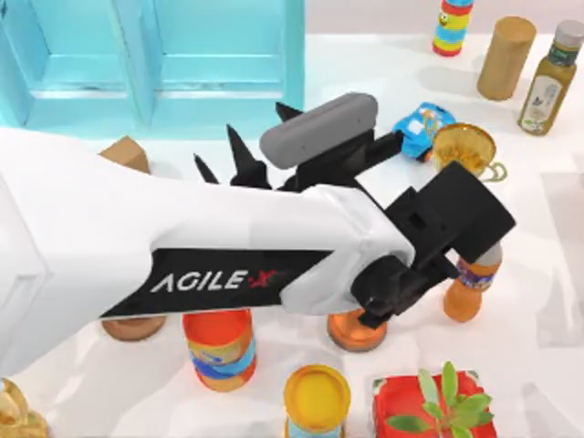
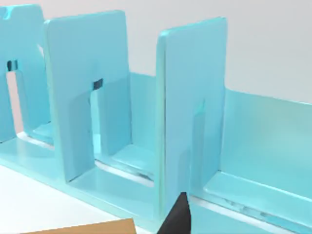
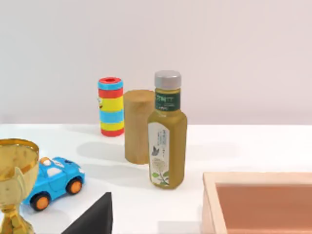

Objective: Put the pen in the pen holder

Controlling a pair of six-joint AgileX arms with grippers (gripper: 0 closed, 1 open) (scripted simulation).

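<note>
The left arm [image 1: 182, 237] is swung low across the table, with the left gripper [image 1: 245, 157] carried towards the rack [image 2: 190, 107], beside a block [image 1: 123, 152]. How far that claw is open, and whether anything is held, cannot be told. Pen and holder are hidden, probably beneath the arm. The right gripper [image 3: 95, 219] is idle, faced towards the bottle [image 3: 167, 131].

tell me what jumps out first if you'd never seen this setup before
The big white AgileX left arm sweeps in from the top view's left across the middle of the table, hiding much beneath it. Behind it, at the far left, stands a pale turquoise divider rack, seen close up in the left wrist view. Bright clutter rings the arm: a blue toy car and gold trophy cup at the far right, a yellow-topped can near the front.
</note>
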